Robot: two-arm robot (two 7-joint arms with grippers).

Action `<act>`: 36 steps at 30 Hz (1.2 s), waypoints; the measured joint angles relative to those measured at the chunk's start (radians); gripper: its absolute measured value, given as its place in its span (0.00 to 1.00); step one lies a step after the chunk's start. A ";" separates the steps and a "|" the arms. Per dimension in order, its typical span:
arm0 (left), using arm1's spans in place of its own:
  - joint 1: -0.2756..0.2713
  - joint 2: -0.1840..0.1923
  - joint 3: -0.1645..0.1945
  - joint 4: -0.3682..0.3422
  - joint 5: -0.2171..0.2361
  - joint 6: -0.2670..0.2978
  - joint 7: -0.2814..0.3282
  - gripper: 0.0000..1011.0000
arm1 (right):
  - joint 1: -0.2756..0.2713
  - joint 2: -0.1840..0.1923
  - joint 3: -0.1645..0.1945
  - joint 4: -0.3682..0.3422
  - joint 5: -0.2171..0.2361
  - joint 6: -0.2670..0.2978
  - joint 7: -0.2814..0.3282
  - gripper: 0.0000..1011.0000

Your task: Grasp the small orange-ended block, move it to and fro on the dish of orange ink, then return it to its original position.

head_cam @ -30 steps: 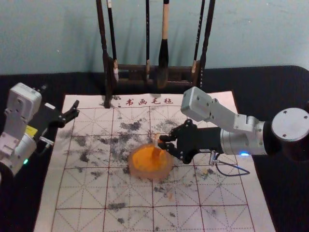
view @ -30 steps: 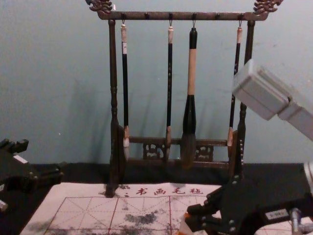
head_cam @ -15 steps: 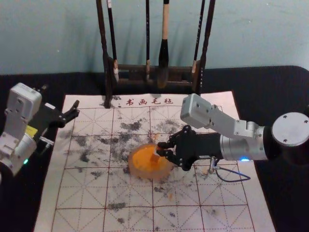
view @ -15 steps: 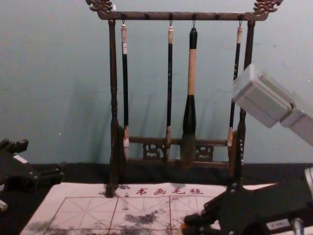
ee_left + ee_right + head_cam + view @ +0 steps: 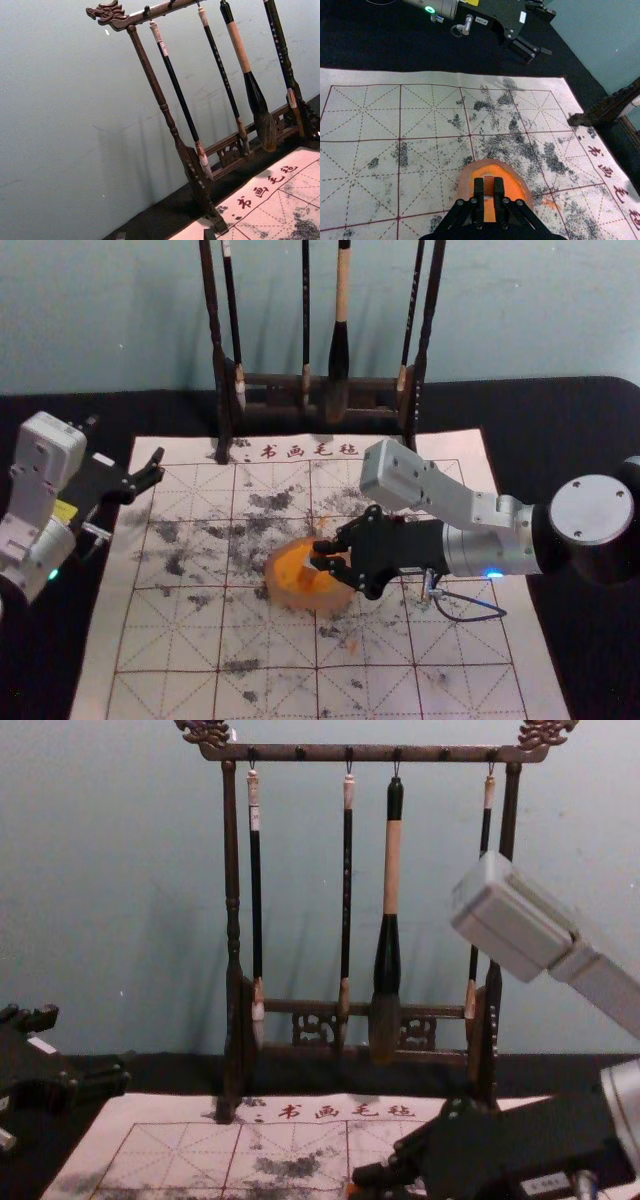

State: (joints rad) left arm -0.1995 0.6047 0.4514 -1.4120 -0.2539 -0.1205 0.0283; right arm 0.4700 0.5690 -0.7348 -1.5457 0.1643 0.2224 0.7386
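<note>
The right gripper reaches in from the right of the ink dish, its fingers closed on the small orange-ended block, which it holds over the dish's inner area, orange end toward the orange ink. Whether that end actually presses into the ink cannot be told. The step in hand seems to be the to-and-fro wetting. To do it well, the arm should lower the block just enough for light, even contact, then sweep in short, level strokes, turning back before the block or fingertips knock the dish's rim; too much downward force could drag the dish along the felt mat beneath it or twist the block in the grasp. Before the return, a brief pause above the dish would let drips fall. The left gripper, fingers spread wide, idles beyond the dish's left side.
</note>
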 joint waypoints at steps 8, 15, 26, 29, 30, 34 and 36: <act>0.000 0.000 0.000 0.000 0.000 0.000 0.000 0.99 | 0.013 -0.021 -0.006 0.014 -0.001 0.009 -0.007 0.11; 0.000 0.000 0.000 0.000 0.000 0.000 0.000 0.99 | 0.027 -0.040 -0.010 0.033 -0.005 0.015 -0.021 0.11; 0.000 0.000 0.000 0.000 0.000 0.000 0.000 0.99 | 0.036 -0.052 -0.005 0.059 -0.020 0.021 -0.038 0.11; 0.000 0.000 0.000 0.000 0.000 0.000 0.000 0.99 | 0.037 -0.052 -0.002 0.064 -0.023 0.020 -0.040 0.11; 0.000 0.000 0.000 0.000 0.000 0.000 0.000 0.99 | 0.037 -0.051 -0.001 0.064 -0.024 0.020 -0.041 0.11; 0.000 0.000 0.000 0.000 0.000 0.000 0.000 0.99 | 0.036 -0.048 0.004 0.067 -0.026 0.020 -0.042 0.11; 0.000 0.000 0.000 0.000 0.000 0.000 0.000 0.99 | 0.035 -0.045 0.009 0.066 -0.026 0.020 -0.043 0.11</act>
State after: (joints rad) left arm -0.1995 0.6047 0.4513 -1.4120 -0.2539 -0.1205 0.0283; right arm 0.5045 0.5239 -0.7260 -1.4795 0.1382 0.2421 0.6958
